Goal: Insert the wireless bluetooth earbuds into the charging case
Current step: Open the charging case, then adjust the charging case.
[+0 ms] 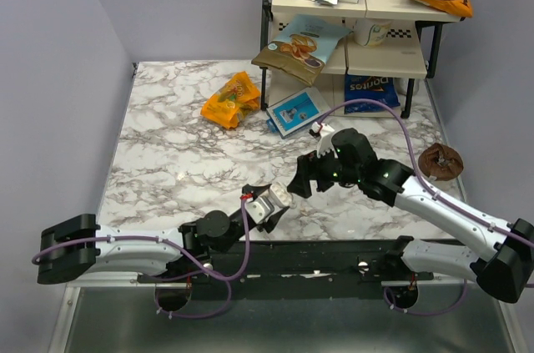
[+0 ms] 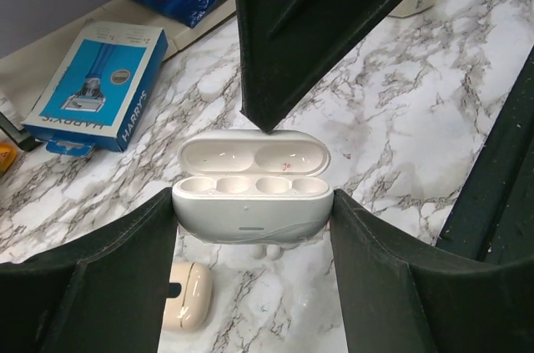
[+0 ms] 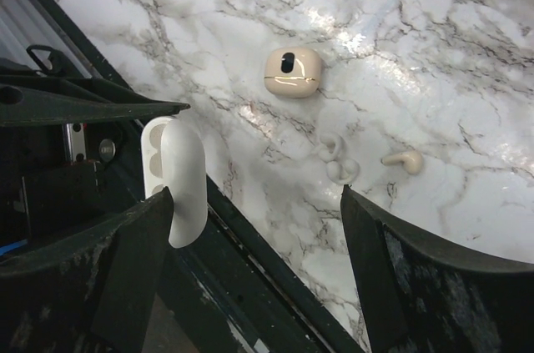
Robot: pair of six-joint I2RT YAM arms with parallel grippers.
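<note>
My left gripper is shut on a white open case with empty wells, holding it above the marble near the front edge; it also shows in the top view and the right wrist view. The cream-beige charging case lies shut on the table below and left of it, also seen in the right wrist view. Two white earbuds and a cream one lie loose on the marble. My right gripper is open and empty, hovering just above the white case.
A blue Harry's box and an orange snack bag lie mid-table. A shelf rack with snack bags stands at the back right. A brown disc sits at the right. The black base rail runs along the near edge.
</note>
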